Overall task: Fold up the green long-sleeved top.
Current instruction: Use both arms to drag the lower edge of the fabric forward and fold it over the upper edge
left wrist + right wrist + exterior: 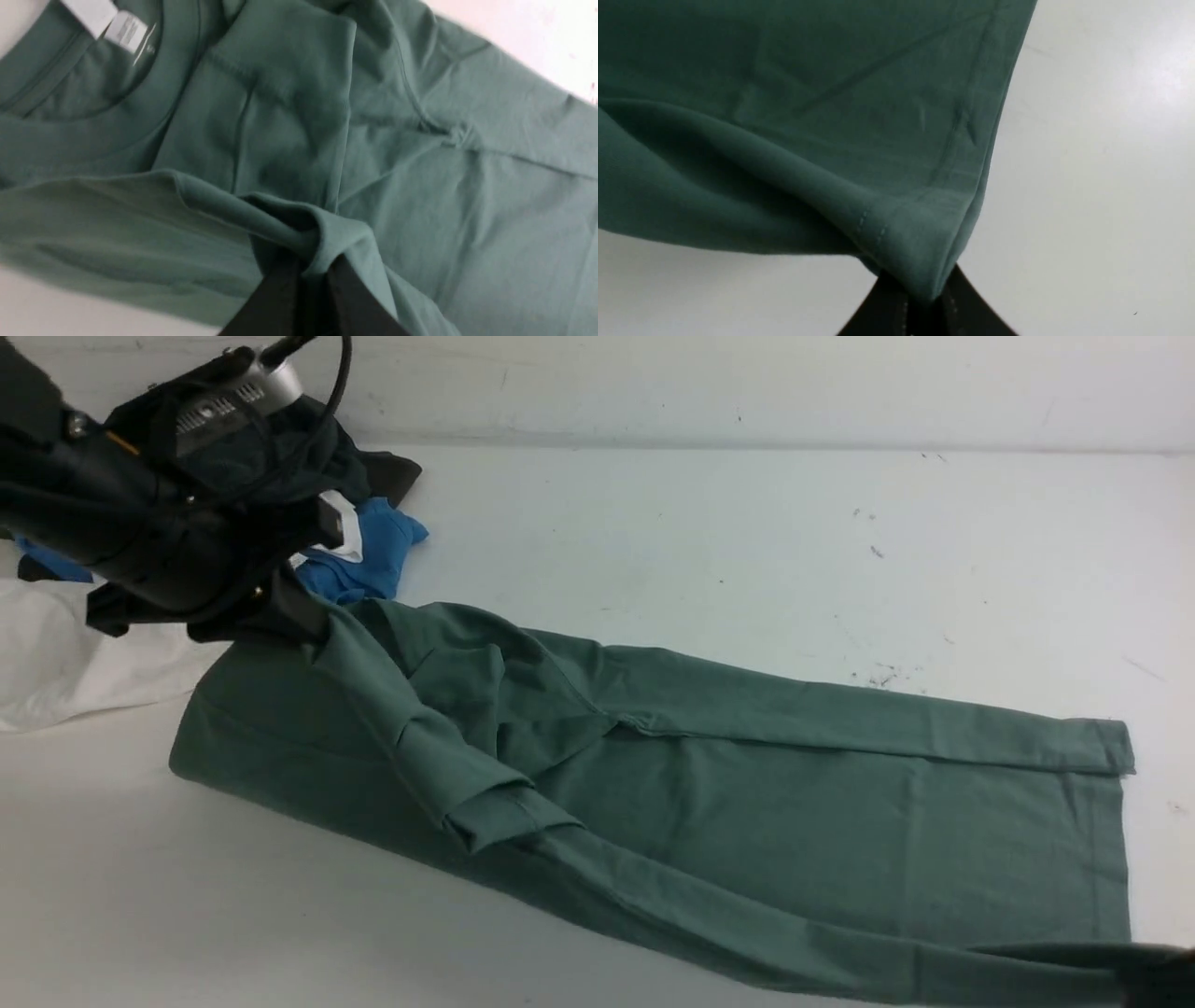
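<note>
Stretching from the near-left to the right across a white table (pixel 747 523), one green long-sleeved top (pixel 747 803) lies folded into a long band, its long axis running nearly left to right and sloping slightly toward the viewer at the right end. The collar end, with its white neck tag (pixel 110 21), points to the left; the hem (pixel 1116 840) marks the right end. One sleeve (pixel 448 756) lies folded across the body, cuff toward the viewer.

Two grippers hold the garment. The left gripper (pixel 299 616), raised at the far-left edge of the top, is pinched tight on a fold of green cloth near the shoulder. The right gripper (pixel 924 303), barely in sight at the near-right corner, is clamped narrowly on the hem corner, which is lifted well off the table.

Behind the left arm sits one heap of other clothes: one blue garment (pixel 369 560), one white garment (pixel 75 663) and one dark garment (pixel 383 476).
</note>
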`<state>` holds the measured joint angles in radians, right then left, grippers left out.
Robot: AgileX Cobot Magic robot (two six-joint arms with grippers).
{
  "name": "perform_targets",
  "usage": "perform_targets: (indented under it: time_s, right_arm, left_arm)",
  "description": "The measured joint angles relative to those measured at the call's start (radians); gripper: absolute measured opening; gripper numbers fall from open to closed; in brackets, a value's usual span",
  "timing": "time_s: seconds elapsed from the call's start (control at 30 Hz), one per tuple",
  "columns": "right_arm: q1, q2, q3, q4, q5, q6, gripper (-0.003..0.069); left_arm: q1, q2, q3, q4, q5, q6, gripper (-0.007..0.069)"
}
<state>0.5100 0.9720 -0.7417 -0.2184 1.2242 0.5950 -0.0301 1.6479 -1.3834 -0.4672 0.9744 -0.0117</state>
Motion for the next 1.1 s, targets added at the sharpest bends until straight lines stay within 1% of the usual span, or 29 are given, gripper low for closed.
perform_targets:
  time_s: [0.03, 0.2, 0.23, 0.3, 0.37, 0.4, 0.43, 0.47, 0.5, 0.6, 0.67, 0.77, 1.1]
  right_arm:
    - [-0.003, 0.009, -0.003, -0.002, -0.002, 0.0, 0.0021]
    - [-0.135, 0.116, -0.04, -0.008, -0.076, -0.025, 0.0021]
    - [-0.142, 0.125, -0.04, -0.006, -0.081, -0.027, 0.0021]
    - [-0.237, 0.196, -0.04, 0.02, -0.145, -0.078, 0.0021]
    - [-0.291, 0.241, -0.04, 0.038, -0.19, -0.109, 0.0021]
    - [-0.336, 0.277, -0.041, 0.053, -0.227, -0.129, 0.0021]
    - [-0.336, 0.283, -0.041, 0.056, -0.233, -0.132, 0.0021]
    - [-0.392, 0.337, -0.042, 0.077, -0.281, -0.153, 0.0021]
    - [-0.398, 0.343, -0.042, 0.082, -0.293, -0.158, 0.0021]
    - [-0.489, 0.454, -0.054, 0.121, -0.384, -0.203, 0.0021]
    - [-0.523, 0.51, -0.082, 0.138, -0.396, -0.221, 0.0021]
    - [-0.556, 0.588, -0.143, 0.153, -0.4, -0.247, 0.0021]
    - [-0.561, 0.765, -0.439, 0.155, -0.316, -0.303, 0.0021]
  left_arm:
    - [0.0, 0.0, -0.006, -0.001, 0.0, 0.0, 0.0017]
    - [-0.001, 0.188, -0.157, -0.046, -0.003, -0.001, 0.0017]
    - [-0.001, 0.194, -0.163, -0.049, -0.003, -0.001, 0.0017]
    - [-0.001, 0.277, -0.249, -0.081, -0.007, -0.001, 0.0017]
    - [-0.001, 0.322, -0.298, -0.098, -0.011, -0.001, 0.0017]
    - [-0.001, 0.355, -0.335, -0.11, -0.013, -0.001, 0.0017]
    - [-0.001, 0.361, -0.341, -0.112, -0.013, -0.001, 0.0017]
    - [-0.001, 0.411, -0.391, -0.147, -0.022, -0.001, 0.0017]
    - [-0.001, 0.417, -0.396, -0.152, -0.023, -0.001, 0.0017]
    - [-0.004, 0.509, -0.483, -0.234, -0.049, 0.018, 0.0017]
    - [-0.004, 0.552, -0.518, -0.251, -0.058, 0.027, 0.0017]
    - [-0.004, 0.597, -0.55, -0.262, -0.068, 0.029, 0.0017]
    - [-0.004, 0.637, -0.563, -0.268, -0.191, 0.042, 0.0017]
